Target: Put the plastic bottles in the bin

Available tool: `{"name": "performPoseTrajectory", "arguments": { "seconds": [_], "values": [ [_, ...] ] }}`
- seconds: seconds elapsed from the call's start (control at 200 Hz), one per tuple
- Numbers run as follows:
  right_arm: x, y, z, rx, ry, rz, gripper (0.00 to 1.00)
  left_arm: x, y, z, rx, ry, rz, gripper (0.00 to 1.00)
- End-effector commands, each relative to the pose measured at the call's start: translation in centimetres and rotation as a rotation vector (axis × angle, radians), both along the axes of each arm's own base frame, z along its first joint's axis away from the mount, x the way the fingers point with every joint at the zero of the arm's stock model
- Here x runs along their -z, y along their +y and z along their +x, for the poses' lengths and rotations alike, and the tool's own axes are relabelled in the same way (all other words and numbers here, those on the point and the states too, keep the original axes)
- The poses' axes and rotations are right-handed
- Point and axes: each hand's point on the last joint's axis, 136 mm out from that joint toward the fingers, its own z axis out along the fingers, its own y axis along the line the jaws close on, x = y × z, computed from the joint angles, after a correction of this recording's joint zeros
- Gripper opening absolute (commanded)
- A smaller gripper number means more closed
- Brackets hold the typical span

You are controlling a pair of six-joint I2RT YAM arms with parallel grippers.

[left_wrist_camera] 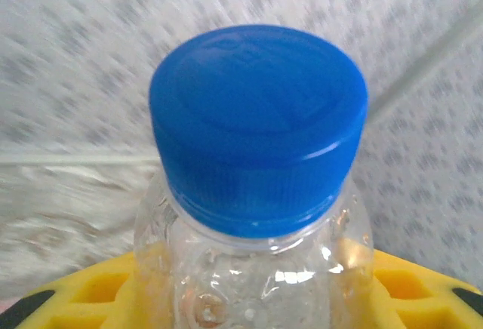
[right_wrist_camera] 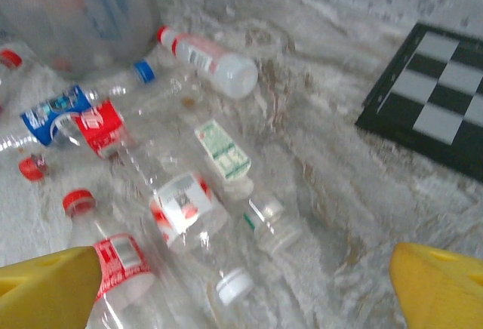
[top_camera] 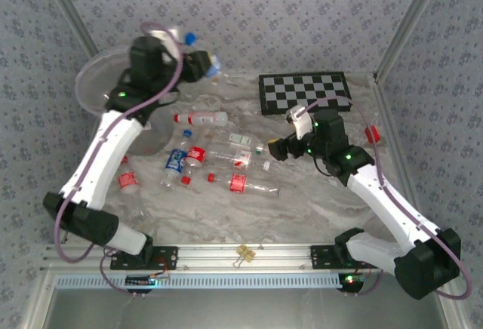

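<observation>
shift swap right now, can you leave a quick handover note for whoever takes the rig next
Left gripper: shut on a blue-capped bottle, raised at the rear beside the bin, not yet released.
Right gripper: open, holding nothing, hovering over the loose bottles lying mid-table.
Done: blurred red and blue shapes show through the bin wall in the right wrist view, likely bottles already in.
Left: drop the held bottle in, then clear the loose bottles, plus one red-labelled bottle lying by the left arm.
</observation>
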Motion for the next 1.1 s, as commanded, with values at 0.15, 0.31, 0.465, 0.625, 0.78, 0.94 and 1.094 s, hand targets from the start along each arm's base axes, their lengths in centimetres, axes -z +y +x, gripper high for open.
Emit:
{"name": "performPoseTrajectory", "arguments": {
  "seconds": [0.15,0.31,0.465,0.625,0.78,0.94,1.094],
  "values": [
    [1.8,0.3,-0.6,-0.007,0.068,-0.020,1.00,-3.3,12.0,0.3,-0.260,-0.047,0.094,0.20],
    [2.4,0.1,-0.7,-0.002,0.082,-0.039,1.00,-1.5,18.4,1.2,-0.406,0.013,0.168,0.16],
    [2.8,-0.3,-0.6,0.012,0.091,-0.056,1.00,2.2,21.6,2.5,-0.473,0.096,0.269,0.07],
    [3.1,-0.1,-0.4,0.014,0.090,-0.044,1.00,7.4,23.8,4.1,-0.508,0.245,0.351,0.00],
    [3.3,-0.3,-0.3,0.025,0.089,-0.055,1.00,11.0,24.9,4.0,-0.518,0.329,0.384,0.00],
    [3.6,-0.8,-0.1,0.046,0.090,-0.064,1.00,14.2,24.5,3.3,-0.479,0.404,0.396,0.00],
    [3.4,-1.0,-0.1,0.054,0.082,-0.067,1.00,16.6,24.0,2.8,-0.442,0.460,0.399,0.07]
  ]
}}
